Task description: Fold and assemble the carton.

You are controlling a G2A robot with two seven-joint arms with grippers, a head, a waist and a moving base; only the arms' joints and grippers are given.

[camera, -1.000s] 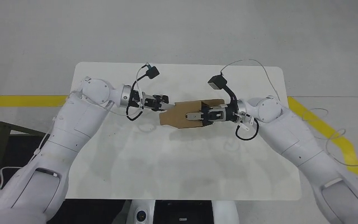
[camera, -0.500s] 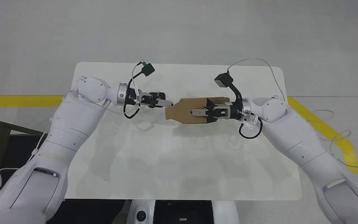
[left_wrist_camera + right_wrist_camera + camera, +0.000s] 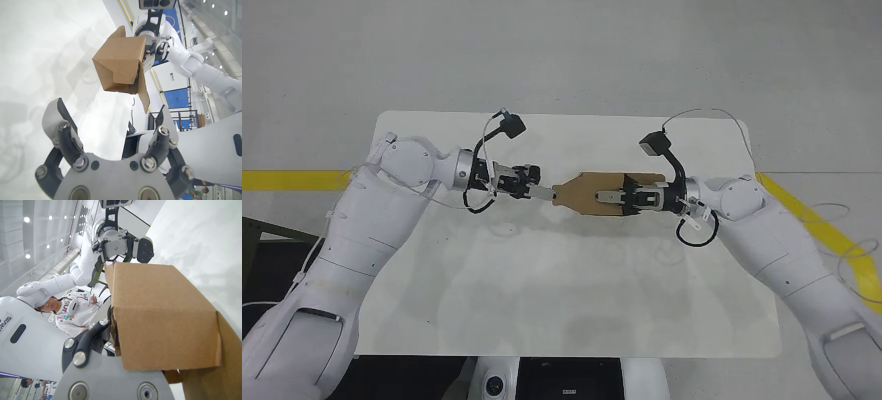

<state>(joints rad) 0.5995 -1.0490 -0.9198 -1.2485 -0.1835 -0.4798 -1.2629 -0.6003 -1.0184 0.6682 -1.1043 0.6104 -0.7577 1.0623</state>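
The white table (image 3: 562,300) carries both arms over its far half. Between them, over the table's middle, is the brown cardboard carton (image 3: 592,192), formed into a box shape, with one long flap (image 3: 143,92) standing loose at its side. The right gripper (image 3: 627,197) is clamped on the carton's end wall. The left gripper (image 3: 111,106) faces the carton's opposite end, near it but apart, its fingers spread wide and holding nothing.

Was a robotics lab hall, white bench (image 3: 572,300) stood on a plain grey floor (image 3: 542,50) crossed by a yellow line (image 3: 292,180), high white ceiling (image 3: 41,230) carried round lights (image 3: 26,219), blue wall panels (image 3: 181,98) stood behind.
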